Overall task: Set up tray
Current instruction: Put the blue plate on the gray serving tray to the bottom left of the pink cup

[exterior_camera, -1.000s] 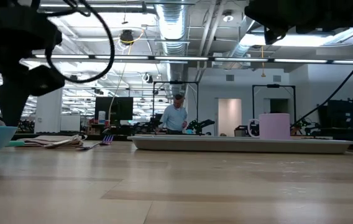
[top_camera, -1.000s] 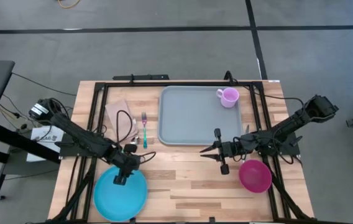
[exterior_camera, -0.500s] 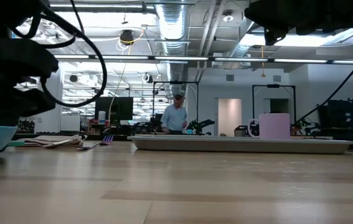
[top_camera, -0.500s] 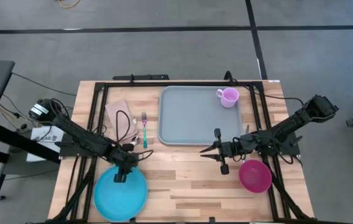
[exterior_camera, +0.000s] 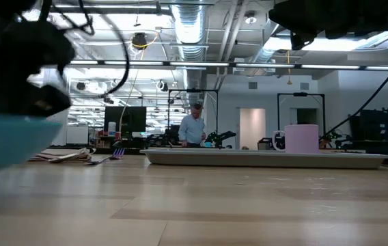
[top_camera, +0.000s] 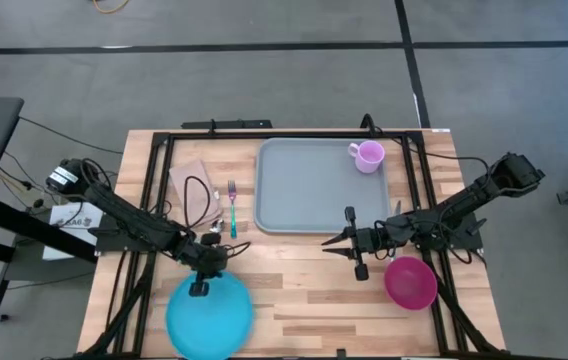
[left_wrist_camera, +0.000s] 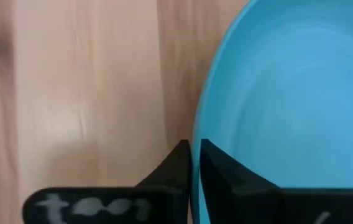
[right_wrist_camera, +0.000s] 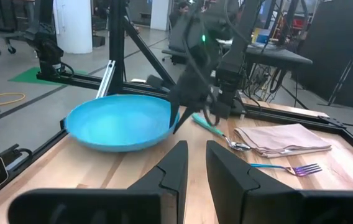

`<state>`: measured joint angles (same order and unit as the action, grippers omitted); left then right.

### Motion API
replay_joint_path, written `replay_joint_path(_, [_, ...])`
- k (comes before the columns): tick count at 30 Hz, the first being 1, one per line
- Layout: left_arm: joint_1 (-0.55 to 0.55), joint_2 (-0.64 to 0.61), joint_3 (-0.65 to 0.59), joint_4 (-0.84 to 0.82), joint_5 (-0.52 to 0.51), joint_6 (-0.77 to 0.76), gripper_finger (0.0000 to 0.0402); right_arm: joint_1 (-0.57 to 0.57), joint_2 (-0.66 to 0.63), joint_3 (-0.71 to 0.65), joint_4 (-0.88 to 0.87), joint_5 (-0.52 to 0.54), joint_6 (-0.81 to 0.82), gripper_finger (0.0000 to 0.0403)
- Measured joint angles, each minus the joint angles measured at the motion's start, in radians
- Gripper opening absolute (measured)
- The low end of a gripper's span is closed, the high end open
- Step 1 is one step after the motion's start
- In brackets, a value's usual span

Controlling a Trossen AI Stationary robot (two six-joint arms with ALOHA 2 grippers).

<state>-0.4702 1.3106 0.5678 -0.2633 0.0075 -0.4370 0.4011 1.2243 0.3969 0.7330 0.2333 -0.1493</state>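
Note:
The round bright-blue plate (top_camera: 209, 318) is at the table's near left, held by my left gripper (top_camera: 198, 288), which is shut on its far rim. It also shows in the left wrist view (left_wrist_camera: 288, 93) and the right wrist view (right_wrist_camera: 120, 121). The grey-blue tray (top_camera: 304, 190) lies flat at the table's far middle, with a pink cup (top_camera: 368, 156) standing in its far right corner. My right gripper (top_camera: 329, 244) hovers slightly open and empty just near of the tray's near edge. My left gripper pinches the plate's rim (left_wrist_camera: 196, 134) at its far edge, one finger over the plate's inside and one outside it. The fingers come from above, slanting down toward the table's near edge. In the right wrist view the plate is raised off the table and tilted.
A pink bowl (top_camera: 410, 282) sits at the near right, beside my right arm. A folded beige napkin (top_camera: 192, 185), a purple-tined fork (top_camera: 232, 195) and a teal-handled spoon (top_camera: 232, 224) lie left of the tray. A person stands in the room far behind.
My left gripper has moved a little toward the table's right and near edges and has closed on the plate's rim. The plate has shifted rightward with it and risen off the table, looming larger and higher in the low view.

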Motion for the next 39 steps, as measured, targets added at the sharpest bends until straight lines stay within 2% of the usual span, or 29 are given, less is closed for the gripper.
replay_joint_path(3, [0.000,0.000,0.080,-0.008,-0.079,0.000,0.0002,0.000,0.000,0.000,0.000,0.000,0.000,0.0052])
replay_joint_path(7, [0.023,0.001,0.195,-0.019,-0.236,0.062,0.0001,0.000,0.000,0.000,0.006,0.000,0.000,0.0052])
replay_joint_path(11, [0.100,0.001,0.297,-0.015,-0.435,0.125,0.0001,0.000,0.000,0.000,0.065,0.001,0.000,0.0052])
replay_joint_path(13, [0.162,0.001,0.338,-0.014,-0.466,0.203,0.0000,0.000,0.000,0.000,0.113,0.001,0.000,0.0052])
replay_joint_path(16, [0.279,0.001,0.368,0.030,-0.442,0.313,0.0000,0.001,-0.001,0.000,0.154,0.001,-0.001,0.0052])
replay_joint_path(20, [0.458,0.004,0.359,0.189,-0.357,0.323,0.0000,0.002,-0.002,0.000,0.154,0.002,-0.044,0.0052])
replay_joint_path(23, [0.579,0.061,0.357,0.279,-0.286,0.306,0.0000,0.000,-0.002,0.000,0.154,0.003,-0.078,0.0052])
replay_joint_path(28, [0.726,0.254,0.358,0.505,-0.125,0.247,0.0000,-0.011,-0.004,0.001,0.176,0.003,-0.095,0.0052])
replay_joint_path(32, [0.805,0.426,0.411,0.617,-0.109,0.234,0.0000,-0.023,-0.003,0.001,0.181,0.003,-0.096,0.0052])
replay_joint_path(36, [0.878,0.546,0.552,0.617,-0.083,0.195,0.0000,-0.032,-0.003,0.001,0.178,0.003,-0.097,0.0052])
replay_joint_path(39, [0.912,0.637,0.650,0.536,-0.027,0.149,0.0001,-0.040,-0.003,0.001,0.173,0.002,-0.109,0.0052])
